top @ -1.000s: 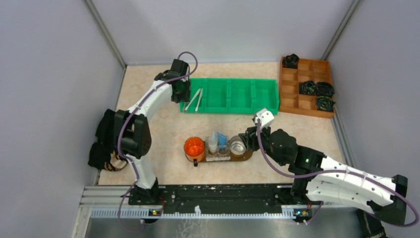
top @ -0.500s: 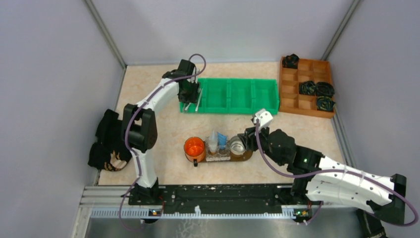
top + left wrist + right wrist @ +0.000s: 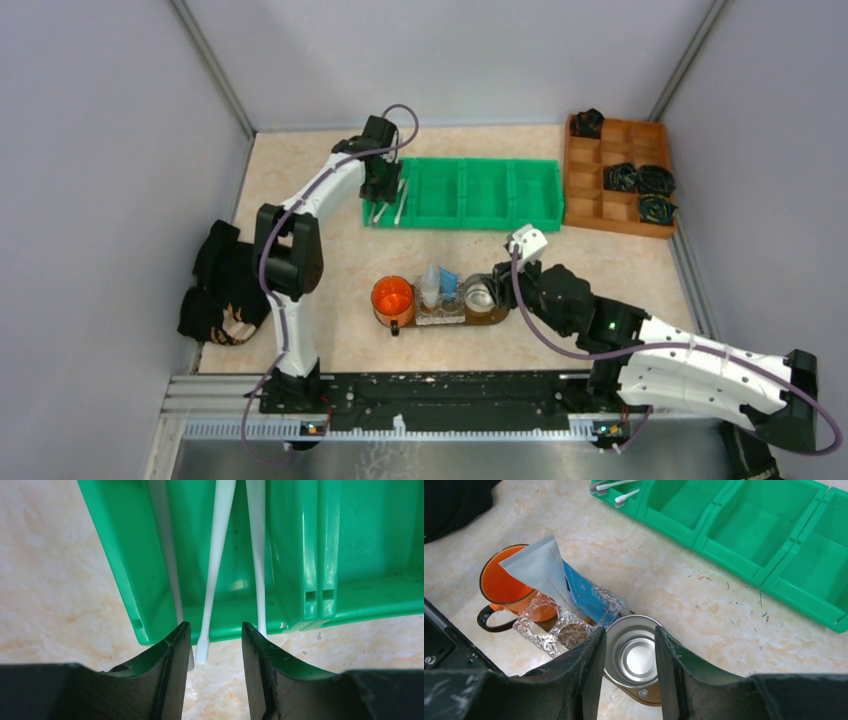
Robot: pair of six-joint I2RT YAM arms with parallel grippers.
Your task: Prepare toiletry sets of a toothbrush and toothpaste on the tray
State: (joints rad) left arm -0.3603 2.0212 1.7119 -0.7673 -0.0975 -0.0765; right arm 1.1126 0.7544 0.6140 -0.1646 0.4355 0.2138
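Beige marbled tabletop [image 3: 330, 270], grey walls [image 3: 450, 60]: left gripper [image 3: 215, 626] is holding its fingers spread, straddling the tip of a white toothbrush [image 3: 216, 565] that is sticking out past the near edge of the green bin [image 3: 125, 580]. Right gripper [image 3: 630, 630] is hanging with fingers spread either side of the steel cup [image 3: 636, 652] on the tray [image 3: 649, 697], contact unclear. White tube [image 3: 539, 565] and blue tube [image 3: 584, 592] are standing in the clear holder [image 3: 544, 630] there, beside the orange mug [image 3: 499, 582].

White toothbrushes [image 3: 217, 555] show against the bright green bin [image 3: 360, 555], a white tube [image 3: 539, 567] and a blue tube [image 3: 583, 592] against the orange, black-handled mug [image 3: 499, 587] and beige marbled tabletop [image 3: 684, 585].
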